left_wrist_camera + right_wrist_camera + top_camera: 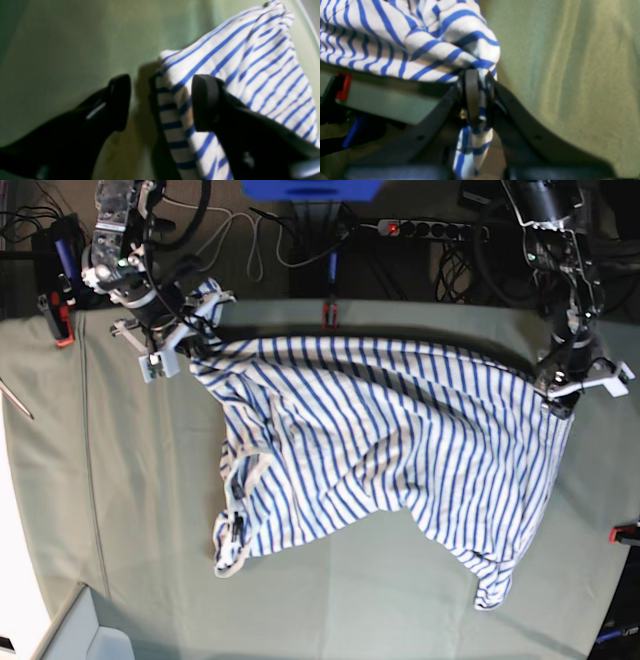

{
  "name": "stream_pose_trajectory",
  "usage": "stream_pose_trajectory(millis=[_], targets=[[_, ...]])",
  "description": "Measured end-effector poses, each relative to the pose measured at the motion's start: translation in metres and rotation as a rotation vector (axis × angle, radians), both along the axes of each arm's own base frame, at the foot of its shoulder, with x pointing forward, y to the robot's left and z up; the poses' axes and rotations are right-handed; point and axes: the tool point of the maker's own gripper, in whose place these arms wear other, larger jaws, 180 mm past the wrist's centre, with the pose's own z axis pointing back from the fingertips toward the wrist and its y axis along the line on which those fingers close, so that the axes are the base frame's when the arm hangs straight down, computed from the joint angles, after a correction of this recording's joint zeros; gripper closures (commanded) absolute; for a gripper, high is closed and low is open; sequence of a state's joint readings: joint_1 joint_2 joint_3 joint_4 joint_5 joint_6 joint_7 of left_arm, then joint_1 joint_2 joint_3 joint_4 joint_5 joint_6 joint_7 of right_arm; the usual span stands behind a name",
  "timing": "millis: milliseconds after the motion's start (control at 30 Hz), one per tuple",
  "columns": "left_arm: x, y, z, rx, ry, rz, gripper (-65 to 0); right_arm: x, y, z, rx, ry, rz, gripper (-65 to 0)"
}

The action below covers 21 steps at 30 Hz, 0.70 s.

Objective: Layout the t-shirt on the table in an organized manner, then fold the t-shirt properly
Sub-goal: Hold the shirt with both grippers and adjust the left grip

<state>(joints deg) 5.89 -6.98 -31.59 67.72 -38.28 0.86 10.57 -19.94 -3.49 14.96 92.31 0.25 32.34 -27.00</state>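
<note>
The right hand [480, 97] is clamped tight on a bunched corner of the striped t-shirt [400, 450], a tail of cloth hanging out below its pads. The left hand [161, 102] stands with its jaws well apart, straddling the shirt's opposite edge without pinching it: one finger [205, 100] lies over the fabric, the other over bare cloth.

In the base view the t-shirt lies stretched across the far part of the worktop [120, 520] between the two hands. Its upper edge runs fairly straight, but the collar [235, 530] side is rumpled and the near corner trails in folds.

By my reading the laying-out is partly done: the shirt is spread but not yet flat or square. Smoothing and all of the folding are left.
</note>
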Motion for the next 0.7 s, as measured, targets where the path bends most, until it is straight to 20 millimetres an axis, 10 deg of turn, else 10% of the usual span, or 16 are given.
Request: stream_pose_trajectory(millis=[333,700], targets=[[0.015,-0.017,-0.008,-0.006,0.021,-0.07,-1.2,0.0,0.0,0.0,0.0,-0.001,0.0,0.0],[0.039,-0.02,0.033,0.027,-0.087,-0.091,-0.1,0.001,0.001,0.0,0.001,-0.002,0.002,0.0]])
